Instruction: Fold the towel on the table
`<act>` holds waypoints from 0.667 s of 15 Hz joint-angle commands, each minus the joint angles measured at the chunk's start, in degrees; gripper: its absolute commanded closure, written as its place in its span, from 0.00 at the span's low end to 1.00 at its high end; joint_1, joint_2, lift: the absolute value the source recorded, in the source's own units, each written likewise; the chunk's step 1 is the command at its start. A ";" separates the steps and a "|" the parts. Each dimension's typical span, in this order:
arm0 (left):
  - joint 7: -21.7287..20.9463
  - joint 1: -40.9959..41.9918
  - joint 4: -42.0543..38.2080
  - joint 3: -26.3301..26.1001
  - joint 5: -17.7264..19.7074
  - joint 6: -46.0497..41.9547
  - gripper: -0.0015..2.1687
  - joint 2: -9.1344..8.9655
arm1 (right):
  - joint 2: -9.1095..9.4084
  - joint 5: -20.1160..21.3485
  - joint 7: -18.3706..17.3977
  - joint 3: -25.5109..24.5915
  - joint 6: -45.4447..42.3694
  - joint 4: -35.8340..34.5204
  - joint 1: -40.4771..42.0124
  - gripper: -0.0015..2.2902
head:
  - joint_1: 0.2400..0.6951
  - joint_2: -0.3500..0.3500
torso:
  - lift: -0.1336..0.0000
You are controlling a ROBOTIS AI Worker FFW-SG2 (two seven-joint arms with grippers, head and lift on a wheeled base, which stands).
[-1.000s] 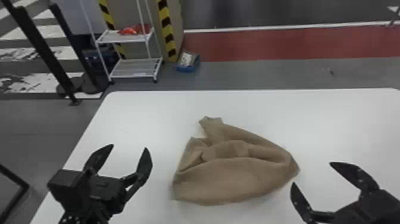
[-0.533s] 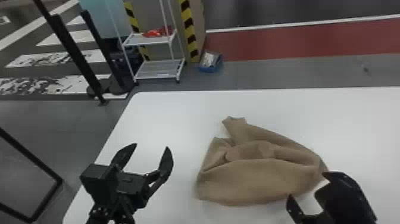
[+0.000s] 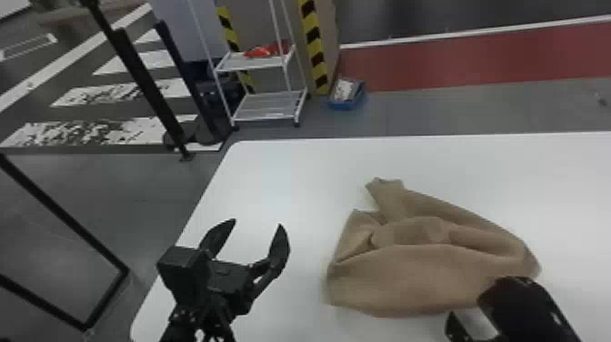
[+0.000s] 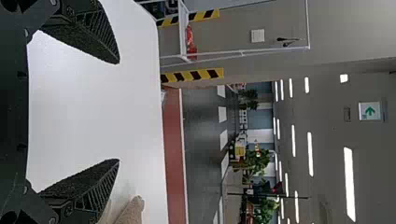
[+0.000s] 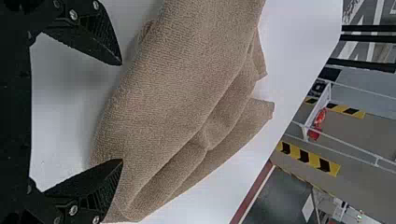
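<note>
Towel [image 3: 409, 282] crumpled in loose folds on the white tabletop [image 3: 291, 182], one corner poking out toward the far side. Left gripper [image 3: 258, 223] left of towel, apart from it; jaws wide open, nothing held. Right gripper [image 3: 467, 304] at towel's near right edge, jaws wide open, nothing held; can't tell if one finger touches cloth.

Rumpled towel [image 3: 423, 277] on white table [image 3: 291, 182]
</note>
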 commanded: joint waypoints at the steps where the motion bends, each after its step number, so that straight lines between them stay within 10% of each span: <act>1: 0.00 0.19 -0.16 -0.09 0.08 0.00 0.07 -0.15 | 0.14 -0.41 -0.11 0.40 0.06 1.10 -1.36 0.15 | 1.00 0.96 | 0.07; 4: 0.00 0.37 -0.07 -0.09 0.08 0.00 0.07 -0.15 | 0.14 -0.06 -1.16 1.02 -0.12 3.12 -3.30 0.32 | 1.00 0.96 | 0.07; 8: 0.00 0.02 0.37 0.18 0.26 0.00 0.07 -0.15 | 0.14 -0.94 -4.15 1.02 -1.00 3.65 -3.56 0.98 | 1.00 0.97 | 0.07; 10: 0.00 -0.25 0.81 0.27 0.35 0.00 0.07 -0.15 | 0.14 -4.37 -5.73 -1.44 -5.22 1.28 -1.71 0.99 | 1.00 0.96 | 0.07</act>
